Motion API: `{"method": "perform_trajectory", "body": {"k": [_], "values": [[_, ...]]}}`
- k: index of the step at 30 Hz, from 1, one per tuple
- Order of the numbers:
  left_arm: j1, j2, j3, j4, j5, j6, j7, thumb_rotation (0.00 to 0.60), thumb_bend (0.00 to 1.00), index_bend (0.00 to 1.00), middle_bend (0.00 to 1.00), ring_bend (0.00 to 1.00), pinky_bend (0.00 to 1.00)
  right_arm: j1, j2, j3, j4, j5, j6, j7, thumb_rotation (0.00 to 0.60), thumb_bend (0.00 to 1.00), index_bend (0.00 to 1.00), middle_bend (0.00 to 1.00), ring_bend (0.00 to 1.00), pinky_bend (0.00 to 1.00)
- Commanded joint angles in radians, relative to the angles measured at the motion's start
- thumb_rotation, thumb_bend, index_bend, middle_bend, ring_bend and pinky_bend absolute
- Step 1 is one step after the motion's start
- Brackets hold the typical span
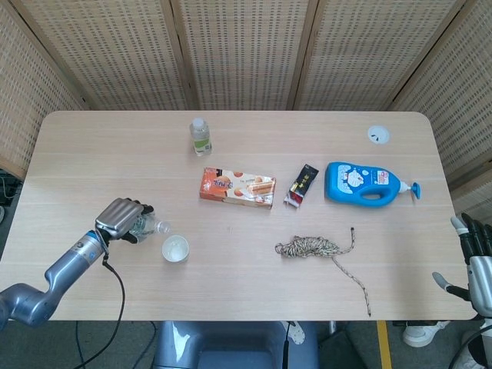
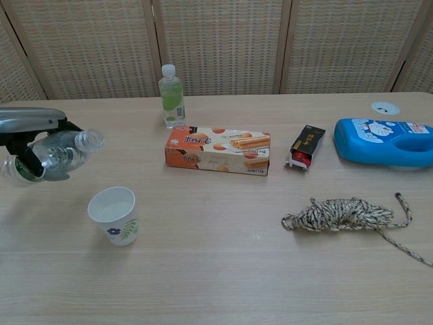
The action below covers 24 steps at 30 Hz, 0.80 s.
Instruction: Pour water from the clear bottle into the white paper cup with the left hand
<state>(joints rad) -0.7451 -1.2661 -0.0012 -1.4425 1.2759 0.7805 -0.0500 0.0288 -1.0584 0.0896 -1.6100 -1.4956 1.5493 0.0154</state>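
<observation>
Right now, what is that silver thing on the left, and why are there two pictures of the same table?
That silver thing is a robot's left hand on the end of a metal arm. A person steers it from afar. One picture comes from a camera on the robot's head, looking down; the other from its chest, looking across the table. The left hand holds a clear bottle, tipped sideways, with its mouth raised above a paper cup. Also on the table are a small green bottle, a biscuit box, a dark packet, a blue jug lying down and a bundle of rope. The right hand waits at the table's far right edge, holding nothing.
</observation>
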Motion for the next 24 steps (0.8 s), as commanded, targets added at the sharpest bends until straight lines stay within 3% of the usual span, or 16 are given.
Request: {"method": "perform_trajectory", "body": {"k": [1,5,10,15,24], "values": [[0.034,0.018,-0.057,0.043,0.037,0.011,-0.269,0.6,0.5,0.62,0.53,0.39,0.45,0.0,0.0,0.0,0.0,0.0,-0.001,-0.001,0.6,0.0,0.0,0.0,0.0,0.0],[0.067,-0.018,-0.119,0.1,0.038,0.062,-0.542,0.6,0.5,0.62,0.53,0.39,0.45,0.003,-0.002,-0.001,-0.001,-0.001,-0.005,-0.007,0.6,0.0,0.0,0.0,0.0,0.0],[0.095,-0.108,-0.156,0.205,0.074,0.145,-0.754,0.6,0.5,0.62,0.53,0.39,0.44,0.005,-0.005,-0.002,-0.001,0.0,-0.011,-0.017,0.6,0.0,0.0,0.0,0.0,0.0],[0.117,-0.279,-0.231,0.338,0.028,0.248,-0.916,0.6,0.5,0.59,0.52,0.39,0.44,0.011,-0.011,-0.002,0.002,0.008,-0.024,-0.028,0.6,0.0,0.0,0.0,0.0,0.0],[0.102,-0.489,-0.267,0.559,0.006,0.263,-1.032,0.6,0.49,0.52,0.49,0.39,0.44,0.015,-0.013,-0.003,0.001,0.005,-0.028,-0.03,0.6,0.0,0.0,0.0,0.0,0.0]]}}
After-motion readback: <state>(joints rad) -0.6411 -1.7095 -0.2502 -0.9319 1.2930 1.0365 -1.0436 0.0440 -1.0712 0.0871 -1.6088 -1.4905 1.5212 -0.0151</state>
